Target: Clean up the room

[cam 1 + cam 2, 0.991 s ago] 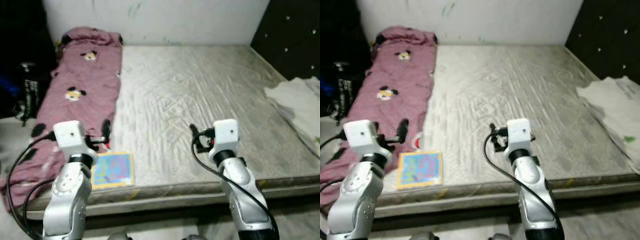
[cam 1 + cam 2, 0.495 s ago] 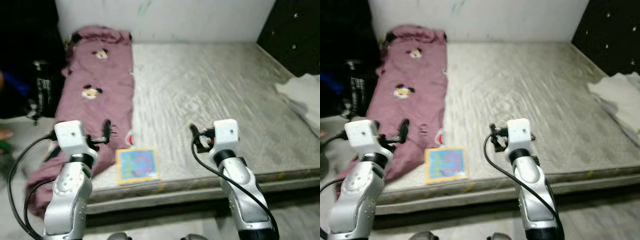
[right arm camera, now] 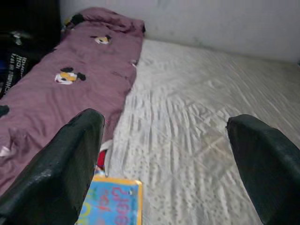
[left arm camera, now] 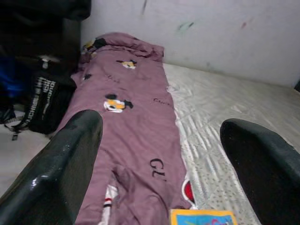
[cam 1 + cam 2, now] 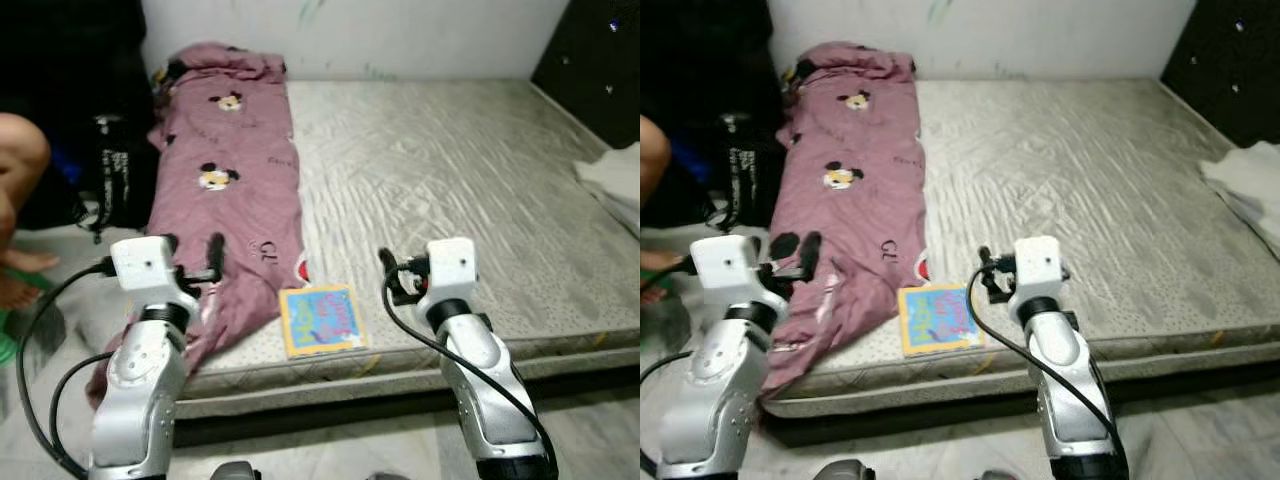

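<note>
Picture book [image 5: 321, 319] with a bright blue and yellow cover lies flat at the near edge of the bare grey mattress [image 5: 460, 190], between the two grippers and slightly ahead of them, nearer the right gripper [image 5: 388, 270] than the left gripper [image 5: 192, 264]. Left gripper hovers above the near end of the mauve cartoon-print blanket [image 5: 235, 190], fingers spread wide and holding nothing (left wrist view: both black fingers [image 4: 61, 164] far apart, blanket and book corner between them). Right gripper hovers over the mattress just right of the book, likewise wide and empty; its wrist view shows the book [image 3: 112, 206] low beside one finger [image 3: 65, 154]. Blanket runs from beside the left gripper away toward the white wall [image 5: 400, 35], its near end drooping over the mattress edge. Black bag [image 5: 120, 180] with white lettering stands on the floor, left of and beyond the left gripper. A person's bare knee [image 5: 20, 160] and foot show further left. White folded cloth [image 5: 615, 185] sits far right of the right gripper.
</note>
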{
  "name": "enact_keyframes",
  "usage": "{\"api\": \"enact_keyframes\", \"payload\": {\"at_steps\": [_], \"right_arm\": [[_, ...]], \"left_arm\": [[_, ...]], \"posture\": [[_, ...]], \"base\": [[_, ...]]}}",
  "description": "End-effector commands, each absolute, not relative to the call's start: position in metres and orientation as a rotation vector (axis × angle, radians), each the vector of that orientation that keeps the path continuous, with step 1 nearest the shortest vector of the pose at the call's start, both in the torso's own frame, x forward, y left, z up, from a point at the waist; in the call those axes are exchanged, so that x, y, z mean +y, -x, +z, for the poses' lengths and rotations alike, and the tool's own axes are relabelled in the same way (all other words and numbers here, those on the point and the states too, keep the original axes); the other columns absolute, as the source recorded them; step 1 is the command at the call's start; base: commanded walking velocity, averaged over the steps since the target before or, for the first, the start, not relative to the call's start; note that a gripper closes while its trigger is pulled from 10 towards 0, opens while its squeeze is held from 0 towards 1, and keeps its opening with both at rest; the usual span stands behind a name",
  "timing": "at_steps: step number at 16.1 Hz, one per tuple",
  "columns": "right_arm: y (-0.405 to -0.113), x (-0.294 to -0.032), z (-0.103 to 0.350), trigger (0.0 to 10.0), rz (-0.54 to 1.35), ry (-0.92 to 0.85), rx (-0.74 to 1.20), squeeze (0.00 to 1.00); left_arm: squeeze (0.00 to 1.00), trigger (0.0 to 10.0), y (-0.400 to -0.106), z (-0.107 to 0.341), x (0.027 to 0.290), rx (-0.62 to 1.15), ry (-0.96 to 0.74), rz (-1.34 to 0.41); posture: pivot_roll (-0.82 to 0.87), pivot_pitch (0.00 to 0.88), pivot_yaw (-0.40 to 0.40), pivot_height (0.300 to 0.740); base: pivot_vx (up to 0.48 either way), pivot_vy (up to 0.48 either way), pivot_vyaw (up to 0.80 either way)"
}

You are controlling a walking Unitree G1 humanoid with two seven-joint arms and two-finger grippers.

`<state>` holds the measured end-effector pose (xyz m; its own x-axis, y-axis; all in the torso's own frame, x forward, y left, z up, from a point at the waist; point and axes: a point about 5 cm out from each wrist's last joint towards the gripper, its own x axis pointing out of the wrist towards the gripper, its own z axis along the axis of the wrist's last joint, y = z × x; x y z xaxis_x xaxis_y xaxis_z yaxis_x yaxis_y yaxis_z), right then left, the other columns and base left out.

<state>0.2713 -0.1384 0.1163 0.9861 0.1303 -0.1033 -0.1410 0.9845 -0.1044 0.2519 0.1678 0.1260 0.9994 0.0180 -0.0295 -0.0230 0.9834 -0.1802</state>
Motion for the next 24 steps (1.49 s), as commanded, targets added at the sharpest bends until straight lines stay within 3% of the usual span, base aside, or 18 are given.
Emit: {"api": "enact_keyframes", "payload": {"at_steps": [1,6,19,24], "right_arm": [[-0.2705,-0.1461,0.1176,10.0,0.124,0.137,0.091,0.0],[-0.2707,-0.1468,0.1161,10.0,0.116,0.126,0.102,0.0],[-0.2708,-0.1486,0.1156,10.0,0.113,0.121,0.102,0.0],[-0.2716,-0.1496,0.1157,10.0,0.107,0.125,0.104,0.0]], "left_arm": [[0.0,10.0,-0.253,0.1285,0.1597,0.019,0.185,-0.01],[0.0,10.0,-0.2523,0.1303,0.1585,0.002,0.202,-0.029],[0.0,10.0,-0.2522,0.1296,0.1544,0.006,0.203,-0.057],[0.0,10.0,-0.2535,0.1285,0.1534,0.017,0.203,-0.058]], "posture": [[0.0,0.0,-0.013,0.74],[0.0,0.0,-0.013,0.74],[0.0,0.0,-0.014,0.74],[0.0,0.0,-0.018,0.74]], "base": [[0.0,0.0,0.0],[0.0,0.0,0.0],[0.31,0.0,0.0],[0.0,0.0,0.0]]}}
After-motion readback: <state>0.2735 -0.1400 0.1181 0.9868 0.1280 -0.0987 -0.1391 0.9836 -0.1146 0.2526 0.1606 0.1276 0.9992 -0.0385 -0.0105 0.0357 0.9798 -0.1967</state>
